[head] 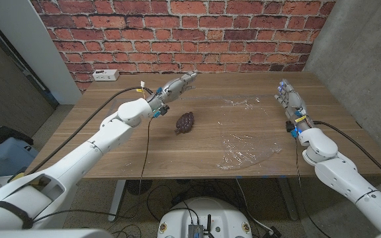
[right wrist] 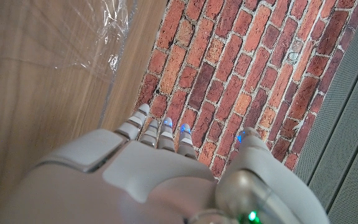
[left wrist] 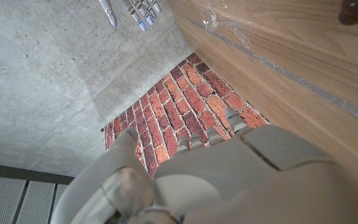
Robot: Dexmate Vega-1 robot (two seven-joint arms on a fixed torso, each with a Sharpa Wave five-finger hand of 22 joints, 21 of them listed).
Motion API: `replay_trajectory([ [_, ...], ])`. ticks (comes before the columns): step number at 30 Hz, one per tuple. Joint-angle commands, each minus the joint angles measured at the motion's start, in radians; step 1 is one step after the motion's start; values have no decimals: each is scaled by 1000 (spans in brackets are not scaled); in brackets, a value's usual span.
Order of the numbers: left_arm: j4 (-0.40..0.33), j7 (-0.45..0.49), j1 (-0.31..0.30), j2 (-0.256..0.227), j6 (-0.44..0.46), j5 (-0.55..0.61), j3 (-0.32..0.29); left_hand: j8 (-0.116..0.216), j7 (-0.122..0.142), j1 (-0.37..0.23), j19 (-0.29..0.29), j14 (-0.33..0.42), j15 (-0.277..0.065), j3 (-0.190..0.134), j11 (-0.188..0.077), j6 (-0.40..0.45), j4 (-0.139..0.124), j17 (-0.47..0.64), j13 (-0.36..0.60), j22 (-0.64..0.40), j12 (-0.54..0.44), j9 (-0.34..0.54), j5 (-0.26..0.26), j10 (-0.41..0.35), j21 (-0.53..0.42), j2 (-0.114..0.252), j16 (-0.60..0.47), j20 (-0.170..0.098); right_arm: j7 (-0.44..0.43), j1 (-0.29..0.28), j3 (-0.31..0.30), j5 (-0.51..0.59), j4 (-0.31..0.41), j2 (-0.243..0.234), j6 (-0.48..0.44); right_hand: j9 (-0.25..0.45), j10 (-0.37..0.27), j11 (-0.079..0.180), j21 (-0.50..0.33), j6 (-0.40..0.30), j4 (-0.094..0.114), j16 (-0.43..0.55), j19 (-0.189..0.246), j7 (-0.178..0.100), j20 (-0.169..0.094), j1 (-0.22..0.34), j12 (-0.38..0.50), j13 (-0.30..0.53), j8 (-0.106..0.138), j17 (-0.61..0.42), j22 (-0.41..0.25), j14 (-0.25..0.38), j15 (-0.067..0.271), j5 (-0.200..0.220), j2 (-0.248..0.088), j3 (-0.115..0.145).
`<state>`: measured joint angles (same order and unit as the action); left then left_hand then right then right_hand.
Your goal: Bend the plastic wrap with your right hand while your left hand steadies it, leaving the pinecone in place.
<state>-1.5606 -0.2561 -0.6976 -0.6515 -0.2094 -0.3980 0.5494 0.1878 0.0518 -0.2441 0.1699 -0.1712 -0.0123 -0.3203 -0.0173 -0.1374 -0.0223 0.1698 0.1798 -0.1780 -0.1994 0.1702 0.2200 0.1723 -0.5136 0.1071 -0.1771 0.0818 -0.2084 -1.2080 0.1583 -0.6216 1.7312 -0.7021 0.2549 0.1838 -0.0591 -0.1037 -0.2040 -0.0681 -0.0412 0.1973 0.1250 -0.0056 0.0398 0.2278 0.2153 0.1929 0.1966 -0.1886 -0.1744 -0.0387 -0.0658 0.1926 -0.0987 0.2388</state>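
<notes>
Plastic wrap (head: 247, 135) lies flat on table (head: 177, 158), across middle. Pinecone (head: 185, 122) sits on wrap, near its middle. Left hand (head: 177, 86) at pinecone's 11 o'clock, fingers out, holding nothing. Right hand (head: 290, 102) at wrap's 2 o'clock, fingers out, holding nothing

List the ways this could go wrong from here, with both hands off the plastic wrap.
1. The pinecone lies on the plastic wrap, near the left hand; reaching across to steady the film could knock it.
2. Neither hand holds the thin, crinkled wrap, so it may slide or lift when the right hand bends it.
3. The film is transparent on the wooden table, so its edges are hard to find.
</notes>
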Motion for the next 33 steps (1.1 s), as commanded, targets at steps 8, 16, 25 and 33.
replay_trajectory([
  [8, -119, 41, -44, -57, -7, 122, 15, 3, 5, -18, 167, -170, 19, 0, 20, 11, 15, 3, 5, -3, 5, 4, -5, 102, 16, -9, 4, -4, -53, -148, -76, 24, 124, -42, -36, 2, -30, -11, -2, -25, -5, 7, 4, 4, 11, 6, 9, 4, 9, -2, -5, 15, -9, 3, -7, 3],
  [16, -138, 55, -58, -67, -32, 175, 20, 2, 8, -20, 188, -182, 22, 2, 24, 15, 21, 3, 6, -4, 4, 5, -8, 107, 30, -13, 4, -24, -68, -214, -117, 40, 177, -54, -50, 2, -36, -10, -1, -28, -8, 7, 4, 3, 12, 9, 10, 4, 8, -1, -5, 19, -13, 3, -9, 6],
  [25, -182, 106, -91, -93, -42, 252, 6, 1, 12, -22, 186, -181, 25, 4, 27, 21, 27, 3, 6, -5, 1, 5, -10, 104, 35, -16, 0, -9, -102, -265, -143, 77, 229, -59, -100, 2, -44, -15, 0, -34, -14, 5, 2, 1, 14, 21, 10, 4, 8, 0, -5, 20, -14, 3, -17, 13],
  [33, -249, 149, -117, -127, -25, 365, 4, 4, 14, -29, 192, -176, 29, 4, 31, 35, 36, 3, 7, -6, -3, 5, -12, 99, 45, -16, -4, 8, -135, -306, -164, 126, 280, -68, -155, 2, -45, -9, 3, -37, -25, 2, -6, -4, 28, 42, 7, 4, 7, 1, -4, 16, -17, 2, -32, 28],
])
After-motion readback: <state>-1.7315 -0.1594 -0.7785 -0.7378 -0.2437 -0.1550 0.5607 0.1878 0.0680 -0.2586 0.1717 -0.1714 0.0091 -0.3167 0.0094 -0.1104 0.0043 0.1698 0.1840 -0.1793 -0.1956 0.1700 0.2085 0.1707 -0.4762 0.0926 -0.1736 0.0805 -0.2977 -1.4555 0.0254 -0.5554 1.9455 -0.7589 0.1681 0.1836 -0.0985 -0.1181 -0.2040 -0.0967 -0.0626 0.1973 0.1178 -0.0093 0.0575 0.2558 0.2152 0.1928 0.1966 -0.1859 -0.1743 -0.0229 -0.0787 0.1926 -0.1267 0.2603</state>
